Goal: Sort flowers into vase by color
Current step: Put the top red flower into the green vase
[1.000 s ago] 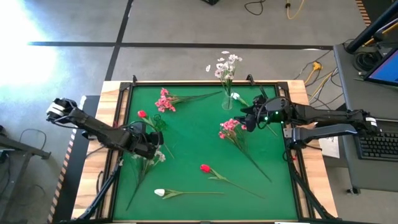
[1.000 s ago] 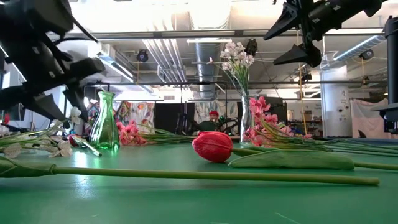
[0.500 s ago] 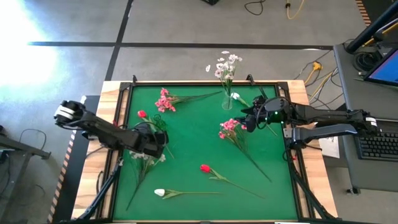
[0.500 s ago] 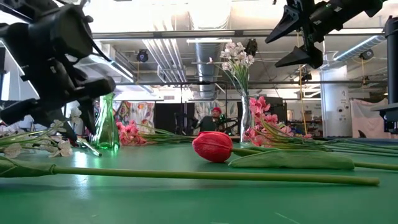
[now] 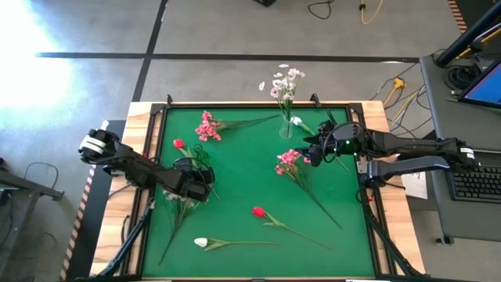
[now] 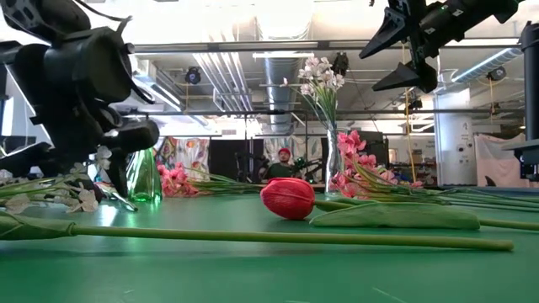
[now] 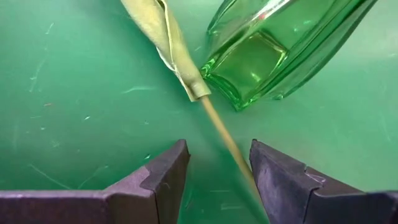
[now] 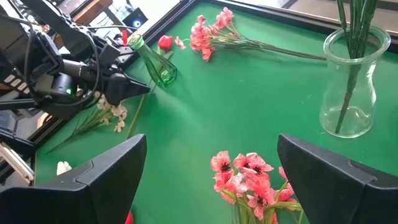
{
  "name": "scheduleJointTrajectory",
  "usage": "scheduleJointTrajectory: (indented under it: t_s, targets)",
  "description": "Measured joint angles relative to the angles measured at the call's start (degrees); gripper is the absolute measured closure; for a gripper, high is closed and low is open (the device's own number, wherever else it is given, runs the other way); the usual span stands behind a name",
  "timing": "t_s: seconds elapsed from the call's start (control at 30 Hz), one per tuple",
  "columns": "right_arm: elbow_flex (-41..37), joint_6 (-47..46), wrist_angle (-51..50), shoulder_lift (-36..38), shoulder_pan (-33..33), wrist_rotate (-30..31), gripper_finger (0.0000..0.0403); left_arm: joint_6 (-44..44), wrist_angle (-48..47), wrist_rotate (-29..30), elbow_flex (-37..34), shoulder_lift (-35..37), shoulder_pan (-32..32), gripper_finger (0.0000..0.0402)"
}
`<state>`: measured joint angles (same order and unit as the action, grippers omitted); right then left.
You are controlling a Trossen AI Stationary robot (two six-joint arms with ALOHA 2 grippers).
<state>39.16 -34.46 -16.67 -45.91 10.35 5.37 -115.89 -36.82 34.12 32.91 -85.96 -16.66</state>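
On the green worktop (image 5: pixel 243 168), the left claw (image 7: pixel 217 180) straddled, half-open, a thin tan stem (image 7: pixel 227 140) beside the green glass vase (image 7: pixel 280 50), poised to grasp; the right claw (image 8: pixel 211 168) hovered wide, empty.

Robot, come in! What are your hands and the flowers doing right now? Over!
Left end effector open, low, straddling a stem beside green vase. Right end effector open above pink flowers. Nothing held.

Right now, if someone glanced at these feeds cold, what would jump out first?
Probably the left gripper low on the table's left side, its fingers open astride a thin stem beside the green vase. Next, the clear vase of white flowers at the far edge, with the right gripper raised and open above a pink spray. A red tulip lies near the front.
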Motion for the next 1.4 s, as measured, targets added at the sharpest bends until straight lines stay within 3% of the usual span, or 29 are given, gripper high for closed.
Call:
scheduleJointTrajectory:
  t_s: [0.23,0.8,1.17,1.4]
  targets:
    - [0.0,0.0,0.0,0.0,0.0,0.0,0.0049,-0.3,-5.6,-2.4,2.8,-1.8,0.1,0.0262]
    - [0.0,0.2,-0.2,0.0,0.0,-1.0,0.0049,-0.8,-7.8,-3.8,2.9,-2.5,0.1,0.0395]
    - [0.0,0.2,-0.3,0.0,0.0,-1.1,0.0049,-1.7,-9.8,-2.4,3.0,-1.6,0.0,0.0401]
    - [0.0,0.2,-0.3,0.0,0.0,-1.1,0.0049,-1.7,-18.4,-2.1,6.9,-1.2,0.0,0.0401]
